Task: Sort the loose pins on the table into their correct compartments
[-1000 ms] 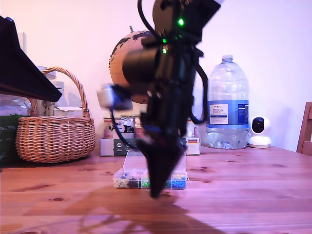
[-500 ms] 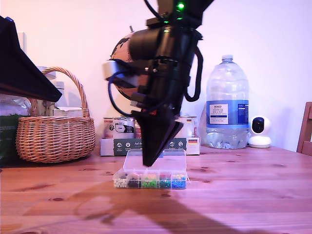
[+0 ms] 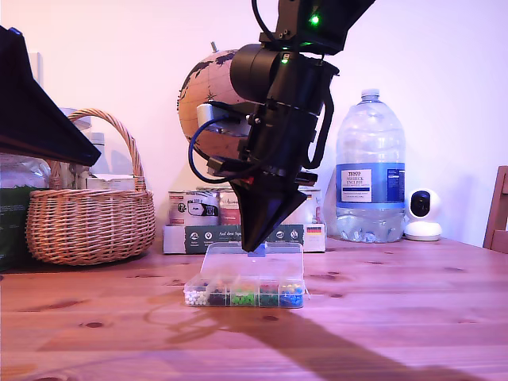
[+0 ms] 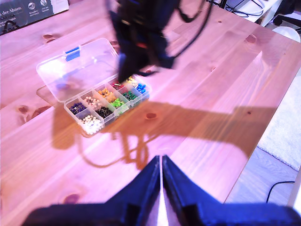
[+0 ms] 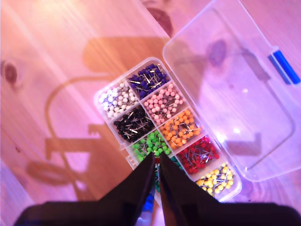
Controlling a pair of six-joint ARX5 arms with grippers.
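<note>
The compartments [image 3: 244, 294] sit mid-table [image 3: 397, 317] in the exterior view, lid up, with my second gripper [image 3: 252, 248] hanging just above them. First wrist view: my first gripper [image 4: 161, 162], jaws pressed together with nothing between, hovers well away from the box [image 4: 109, 102] (no loose pins visible). Second wrist view: my second gripper [image 5: 156, 162], jaws clenched and empty, is poised over the green section [image 5: 149, 143].

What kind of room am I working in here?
Probably a home room, not a lab: a reddish-brown wooden table backed by a woven wicker basket, a brown globe, a large clear plastic water bottle and a small white camera.
</note>
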